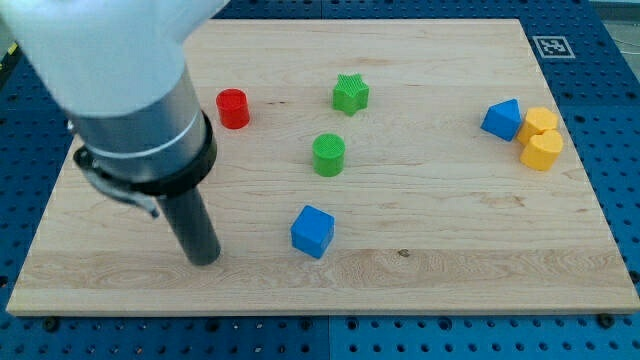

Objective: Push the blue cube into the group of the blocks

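Note:
The blue cube lies on the wooden board, a little below the view's middle. My tip rests on the board to the cube's left, about a hundred pixels away and slightly lower, not touching it. A group of blocks sits at the view's right: a blue block with two yellow blocks touching it. The arm's large body covers the view's upper left.
A green cylinder stands just above the blue cube. A green star lies above that. A red cylinder sits at the upper left beside the arm. A fiducial marker is off the board's top right corner.

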{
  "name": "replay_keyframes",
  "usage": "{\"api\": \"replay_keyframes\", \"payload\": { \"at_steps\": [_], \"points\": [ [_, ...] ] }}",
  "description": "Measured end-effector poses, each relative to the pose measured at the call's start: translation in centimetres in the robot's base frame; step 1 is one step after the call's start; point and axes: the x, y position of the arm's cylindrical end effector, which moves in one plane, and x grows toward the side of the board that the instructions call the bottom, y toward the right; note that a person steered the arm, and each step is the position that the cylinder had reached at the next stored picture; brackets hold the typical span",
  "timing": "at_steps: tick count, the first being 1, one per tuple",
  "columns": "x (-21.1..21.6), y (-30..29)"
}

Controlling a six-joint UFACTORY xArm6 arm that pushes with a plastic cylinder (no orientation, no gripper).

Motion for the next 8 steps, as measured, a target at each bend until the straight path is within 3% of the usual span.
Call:
{"api": "replay_keyframes", "payload": {
  "at_steps": [3, 8],
  "points": [
    [-0.7, 9.4],
    [0.0, 18.4]
  ]
}}
